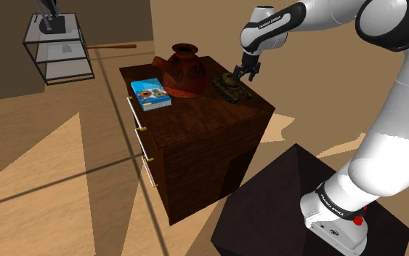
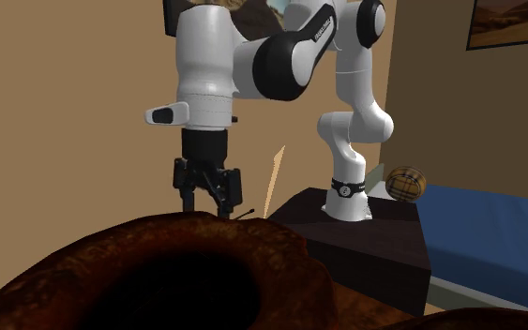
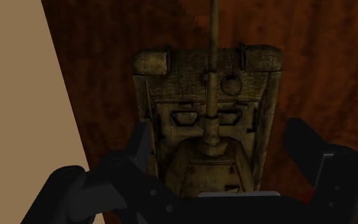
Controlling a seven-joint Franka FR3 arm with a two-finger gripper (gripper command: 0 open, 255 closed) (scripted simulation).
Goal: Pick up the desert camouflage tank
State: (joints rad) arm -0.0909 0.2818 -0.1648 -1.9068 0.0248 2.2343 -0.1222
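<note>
Pincer [image 1: 243, 73] apart, astride the tan camouflage tank [image 3: 209, 121] at the dresser's [image 1: 195, 145] right edge in the shoulder view; I'd sink slightly, centre up, then close across its flanks, clear of the barrel [image 3: 213, 38].

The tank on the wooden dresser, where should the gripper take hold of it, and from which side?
Grip the tank across its width, coming from straight above. Its two long sides look flat and parallel, and the open gripper straddles that span in the wrist view. Avoid the thin barrel jutting from the front; it would likely slip or tip the tank.
</note>
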